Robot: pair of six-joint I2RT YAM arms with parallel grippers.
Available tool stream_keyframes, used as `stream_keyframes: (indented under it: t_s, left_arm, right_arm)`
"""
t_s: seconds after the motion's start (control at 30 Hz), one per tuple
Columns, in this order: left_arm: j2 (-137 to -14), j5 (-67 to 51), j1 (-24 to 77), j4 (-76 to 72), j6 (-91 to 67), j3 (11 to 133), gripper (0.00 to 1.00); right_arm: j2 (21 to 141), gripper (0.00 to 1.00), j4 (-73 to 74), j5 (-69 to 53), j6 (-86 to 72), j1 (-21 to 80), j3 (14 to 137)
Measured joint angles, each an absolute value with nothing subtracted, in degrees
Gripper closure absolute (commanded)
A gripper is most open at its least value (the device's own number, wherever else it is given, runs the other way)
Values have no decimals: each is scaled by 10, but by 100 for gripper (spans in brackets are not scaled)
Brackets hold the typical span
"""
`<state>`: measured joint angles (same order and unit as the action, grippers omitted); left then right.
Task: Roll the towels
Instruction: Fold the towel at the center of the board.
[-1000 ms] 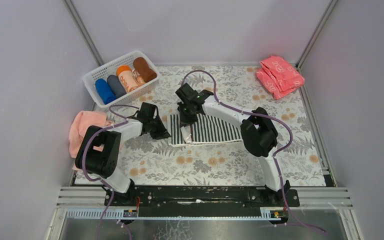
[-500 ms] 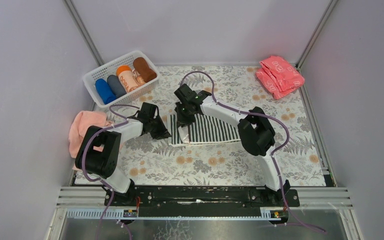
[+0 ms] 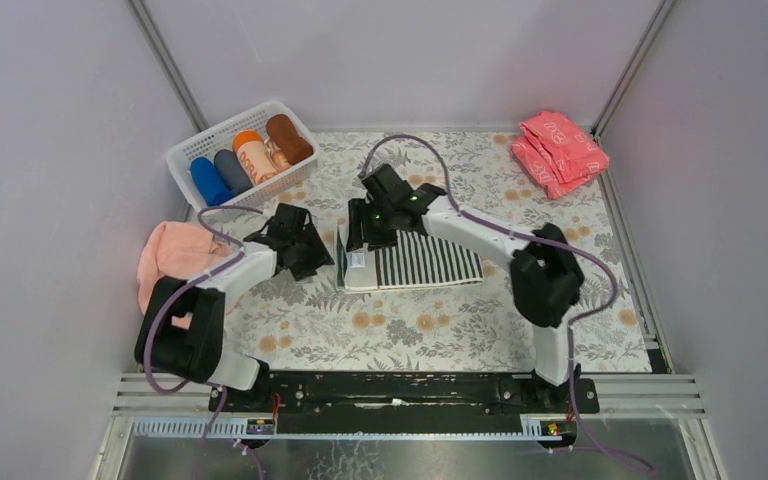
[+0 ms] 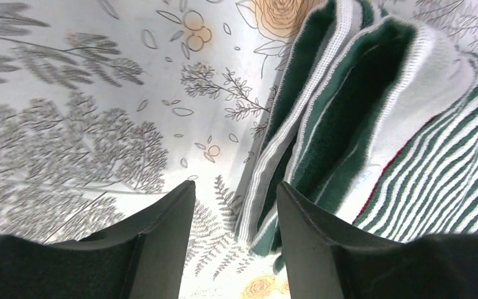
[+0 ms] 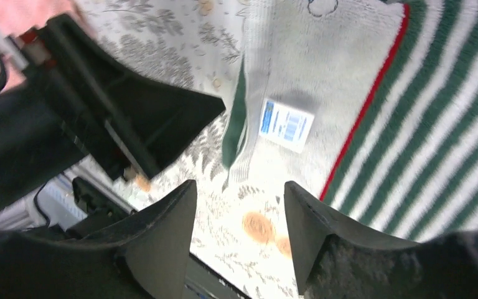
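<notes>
Both arms lean in over the striped towel point(image 3: 420, 262), which lies flat on the floral table cover point(image 3: 410, 330) with its left end folded over in thick layers. The left gripper point(image 4: 235, 184) hangs low, fingers spread, with the printed cover and a corner of the towel showing between them. The towel's folded end sits right by its right finger, though I can't tell if they touch. The right gripper point(image 5: 239, 183) is parted too and grips nothing. It is poised above that same end, with the towel's edge under the gap and a small white label point(image 5: 286, 124) just beyond its fingertips. Behind the left gripper, at the table's side, a pale pink towel point(image 3: 172, 250) lies crumpled. Further beyond that gripper a white basket point(image 3: 185, 155) holds rolled towels, a rust-brown towel point(image 3: 290, 138) among them. Well past the right gripper, in the far corner, sits a stack of coral folded cloths point(image 3: 560, 150)
</notes>
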<state>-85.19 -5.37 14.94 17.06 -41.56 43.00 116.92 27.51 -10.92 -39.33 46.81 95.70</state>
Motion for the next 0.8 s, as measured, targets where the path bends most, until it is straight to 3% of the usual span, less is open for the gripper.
stream_keyframes:
  t_s: [0.17,0.33,0.53,0.8]
  left_arm:
    - [-781,-17,152,214,-415,434,44]
    - [-744,-4,192,246,-416,464,43]
    - [-751,-6,256,254,-421,533,42]
    - [-889,-25,303,214,-427,601,43]
  right_arm:
    - [1008,34,226,-102,-368,440,830]
    - [864,30,163,-105,-351,340,660]
    - [812,27,117,-119,-329,277,543]
    - [800,26,62,-159,-314,212,470]
